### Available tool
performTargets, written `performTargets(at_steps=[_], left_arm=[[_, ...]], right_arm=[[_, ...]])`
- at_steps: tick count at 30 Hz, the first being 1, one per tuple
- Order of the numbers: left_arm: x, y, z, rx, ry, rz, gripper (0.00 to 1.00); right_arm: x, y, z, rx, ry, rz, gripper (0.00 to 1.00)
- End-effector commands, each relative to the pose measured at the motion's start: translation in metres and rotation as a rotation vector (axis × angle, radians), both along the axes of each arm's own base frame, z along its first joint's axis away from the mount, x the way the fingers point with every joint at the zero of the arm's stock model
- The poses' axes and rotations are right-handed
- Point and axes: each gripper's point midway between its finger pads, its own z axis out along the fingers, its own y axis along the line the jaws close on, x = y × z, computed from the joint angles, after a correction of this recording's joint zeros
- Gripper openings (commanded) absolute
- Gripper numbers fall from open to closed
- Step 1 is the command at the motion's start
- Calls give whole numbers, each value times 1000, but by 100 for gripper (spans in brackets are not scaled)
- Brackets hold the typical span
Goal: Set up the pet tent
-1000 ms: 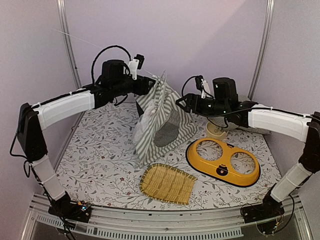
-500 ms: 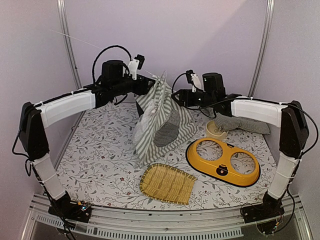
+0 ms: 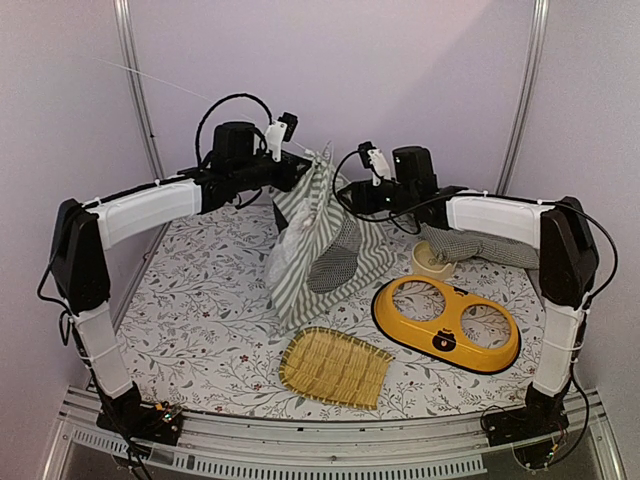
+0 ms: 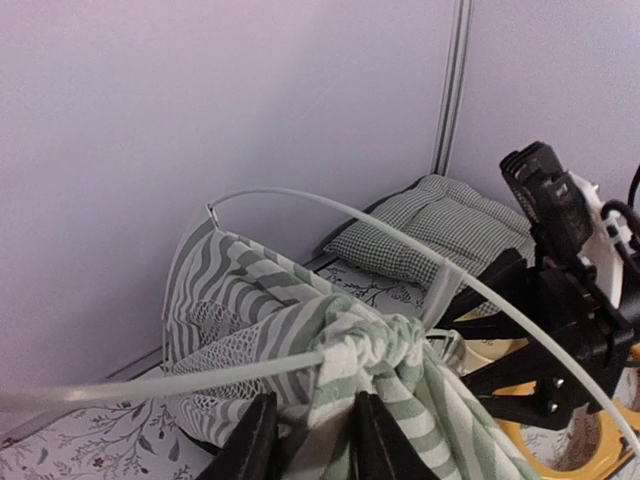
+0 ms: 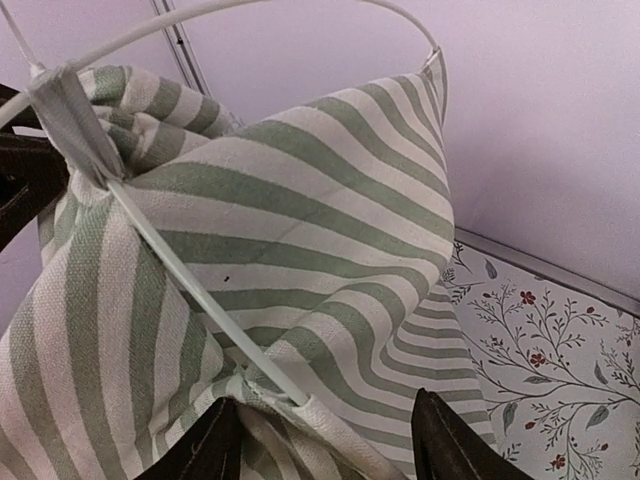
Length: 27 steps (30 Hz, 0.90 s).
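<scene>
Aloft, left fingers (image 4: 255, 445) pinching pet tent (image 3: 300, 262) peak, right fingers (image 5: 445, 440) open astride it

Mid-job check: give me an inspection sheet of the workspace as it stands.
Surface: floral-print table.
Job's things: pet tent half raised, white poles bowed.
Clutter: bamboo tray, yellow feeder, small bowl, checked cushion.
Grippers: left gripper pinches the tent's gathered top; right gripper open astride a pole sleeve.
Cables: black loops above both wrists.
Surroundings: lilac walls, metal posts.
</scene>
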Motion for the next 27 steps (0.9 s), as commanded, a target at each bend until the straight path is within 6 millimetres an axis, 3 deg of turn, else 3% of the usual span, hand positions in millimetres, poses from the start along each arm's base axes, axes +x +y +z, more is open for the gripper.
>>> performTargets(at_steps=[1, 5, 14, 20, 27], left_arm=[[7, 4, 16, -20, -39, 8, 15], [6, 8, 23, -26, -52, 26, 0], [-1, 26, 45, -51, -102, 93, 0], [-7, 49, 64, -67, -145, 170, 0], [-6, 112, 96, -134, -183, 344, 0]], right_arm=[[7, -2, -7, -38, -11, -8, 73], [7, -8, -12, -49, -4, -17, 50], [8, -16, -20, -75, 1, -45, 2], [11, -27, -7, -99, -31, -95, 0], [10, -56, 32, -174, -126, -202, 0]])
